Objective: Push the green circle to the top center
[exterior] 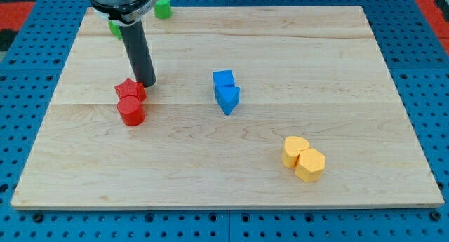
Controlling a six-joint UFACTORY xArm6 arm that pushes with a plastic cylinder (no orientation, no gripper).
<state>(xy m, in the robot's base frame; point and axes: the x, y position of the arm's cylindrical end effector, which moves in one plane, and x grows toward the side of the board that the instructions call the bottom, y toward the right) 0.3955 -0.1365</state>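
**Bright, even light over a sharp frame**

Soft overhead light fills the wooden board (280,52) without glare. Blocks cast only short, faint shadows toward the view's bottom. Focus holds sharp across the view; the board's edges run straight, with no visible distortion or motion blur.

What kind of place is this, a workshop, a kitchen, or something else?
Most likely a robotics lab bench. A wooden board lies on a blue perforated table, small coloured blocks such as the blue pair sit on it, and my tip rests beside the red blocks.
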